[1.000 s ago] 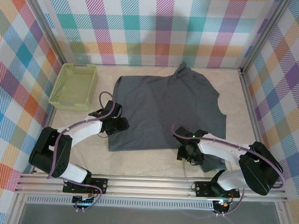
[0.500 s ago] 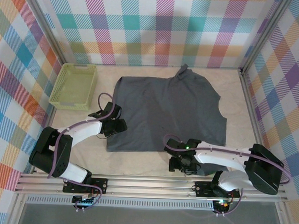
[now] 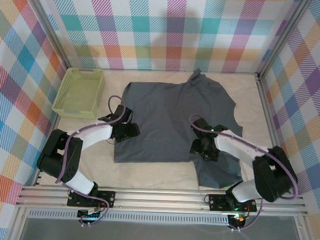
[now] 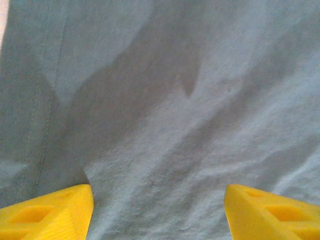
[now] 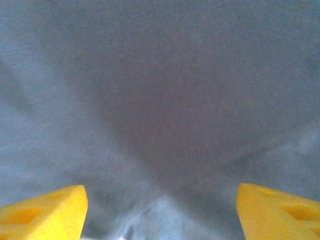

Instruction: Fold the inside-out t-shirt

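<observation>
Top external view: the inside-out t-shirt (image 3: 170,118) lies spread across the middle and right of the table (image 3: 147,175), collar towards the right, with one flap of cloth reaching out to the near right corner. You have no finished fold on record. The cloth sits mostly in a single spread layer, and the left wrist view shows a stitched seam down the shirt's left margin. Judged from this, the task is at an early stage, and every fold remains to be made.

The left gripper (image 3: 126,130) rests over the shirt's left margin, its yellow fingers (image 4: 50,212) set apart with bare cloth between them. The right gripper (image 3: 202,149) sits on the shirt's near right part, fingers (image 5: 42,212) likewise apart and clamped on nothing.

Against half a second ago, your right gripper has moved from beside the near edge further onto the shirt, and the near right flap now lies flatter and more exposed. The left gripper has barely shifted.

The lime-green basket (image 3: 74,113) stands at the far left, apart from the shirt.
</observation>
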